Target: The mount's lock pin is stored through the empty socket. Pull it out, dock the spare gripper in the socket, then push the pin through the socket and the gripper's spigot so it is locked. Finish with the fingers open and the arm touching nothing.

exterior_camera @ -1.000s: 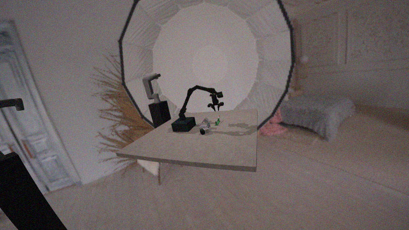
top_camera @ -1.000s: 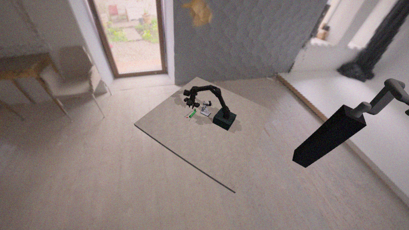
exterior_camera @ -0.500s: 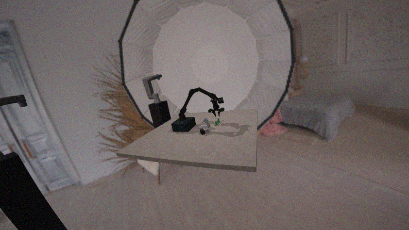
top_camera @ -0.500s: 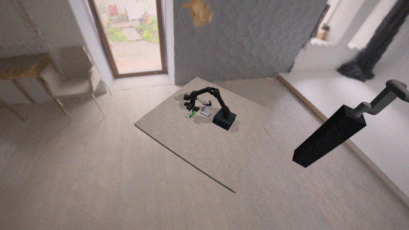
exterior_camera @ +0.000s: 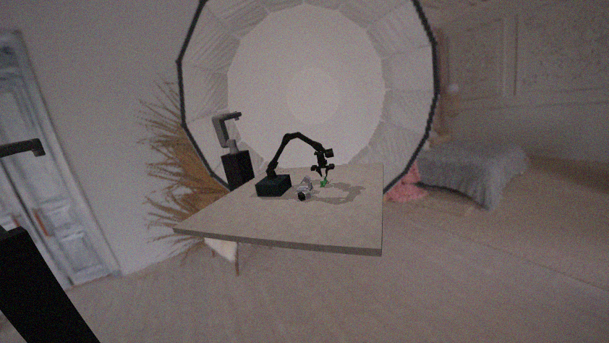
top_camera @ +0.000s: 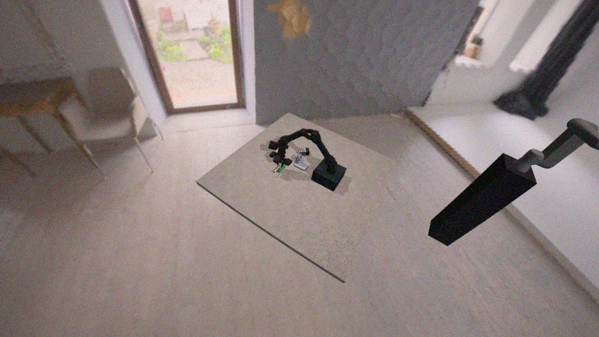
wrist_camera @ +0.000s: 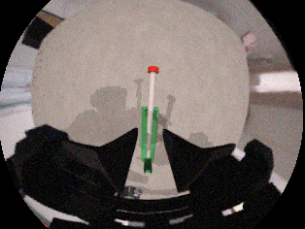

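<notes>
The lock pin (wrist_camera: 152, 92) (top_camera: 274, 170) has a white shaft and a red head. It lies along a narrow green holder (wrist_camera: 144, 136) (top_camera: 281, 168) (exterior_camera: 323, 183), with the head sticking out beyond its far end. My gripper (wrist_camera: 151, 131) (exterior_camera: 323, 176) is partly open and empty. In the wrist view its fingertips stand on either side of the pin and holder; the exterior view shows them just above the holder. A pale grey mount (top_camera: 301, 166) (exterior_camera: 306, 182) stands between the holder and the arm's base. Its socket and the spare gripper are too small to make out surely.
A black-ended piece (top_camera: 304, 151) (exterior_camera: 301, 195) is beside the mount. The arm's dark base box (top_camera: 329, 175) (exterior_camera: 273, 186) stands on the tabletop (top_camera: 268, 200) (exterior_camera: 276, 223). A black pedestal with a grey arm (top_camera: 481, 200) (exterior_camera: 237, 167) stands off the table.
</notes>
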You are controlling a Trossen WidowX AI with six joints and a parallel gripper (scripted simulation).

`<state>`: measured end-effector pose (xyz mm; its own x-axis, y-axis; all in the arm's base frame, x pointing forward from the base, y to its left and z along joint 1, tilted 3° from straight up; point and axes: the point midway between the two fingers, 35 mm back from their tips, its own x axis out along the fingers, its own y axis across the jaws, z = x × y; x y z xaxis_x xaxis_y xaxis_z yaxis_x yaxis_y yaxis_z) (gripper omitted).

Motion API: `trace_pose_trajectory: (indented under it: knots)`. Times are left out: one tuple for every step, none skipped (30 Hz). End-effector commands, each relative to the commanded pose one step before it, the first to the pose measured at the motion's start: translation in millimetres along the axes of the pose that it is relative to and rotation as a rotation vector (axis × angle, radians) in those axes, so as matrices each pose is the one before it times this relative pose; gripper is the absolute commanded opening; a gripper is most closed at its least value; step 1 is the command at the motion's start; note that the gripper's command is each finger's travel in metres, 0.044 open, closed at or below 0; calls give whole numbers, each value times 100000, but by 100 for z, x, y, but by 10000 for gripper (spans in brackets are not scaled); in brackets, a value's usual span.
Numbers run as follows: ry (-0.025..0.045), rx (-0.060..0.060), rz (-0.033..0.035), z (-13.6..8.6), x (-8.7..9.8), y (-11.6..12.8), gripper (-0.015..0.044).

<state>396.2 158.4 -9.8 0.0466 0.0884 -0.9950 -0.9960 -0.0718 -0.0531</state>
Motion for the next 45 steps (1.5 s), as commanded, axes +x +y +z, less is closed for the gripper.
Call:
trace_pose_trajectory:
  knots:
    - [557,-397,330,-208,846,91,180]
    - [1,0,0,-21,161,-1,180]
    - [1,0,0,-21,161,-1,180]
    - [1,0,0,-22,161,0,180]
    - [1,0,0,-22,161,1,180]
    - [1,0,1,-22,161,1,180]
    - [1,0,1,-22,161,2,180]
    - [1,0,1,-22,161,3,180]
    - [1,0,1,-23,161,3,180]
    - [1,0,1,-23,161,4,180]
    - [1,0,1,-23,161,5,180]
    - [1,0,1,-23,161,5,180]
    - [1,0,1,-23,160,6,180]
    - [1,0,1,-19,129,5,180]
    - [1,0,1,-12,78,4,180]
    - [0,0,0,-4,26,1,180]
    - [0,0,0,0,0,0,180]
    - [0,0,0,0,0,0,180]
    - [0,0,0,0,0,0,180]
    - [0,0,0,0,0,0,180]
    - [0,0,0,0,0,0,154]
    - [0,0,0,0,0,0,127]
    - [0,0,0,0,0,0,101]
    - [0,0,0,0,0,0,75]
    - [0,0,0,0,0,0,49]
    - [0,0,0,0,0,0,23]
    - [0,0,0,0,0,0,0]
    - [0,0,0,0,0,0,0]
    - [0,0,0,0,0,0,0]
    - [0,0,0,0,0,0,0]
    - [0,0,1,-3,1,12,0]
    - [0,0,1,-3,1,12,0]
    - [0,0,0,0,0,0,0]
    - [0,0,0,0,0,0,0]
    - [-17,17,7,9,-51,0,0]
    - [-29,29,11,15,-87,0,0]
    - [-43,44,17,23,-130,1,0]
    - [-61,62,24,32,-184,2,0]
    - [-63,65,25,33,-191,3,0]
    - [-69,71,28,36,-209,5,0]
    - [-7,46,156,21,-195,31,0]
    - [-7,46,154,21,-192,32,0]
    - [51,8,265,14,-179,59,0]
    - [41,6,214,11,-145,48,0]
    - [52,-8,197,7,-148,47,0]
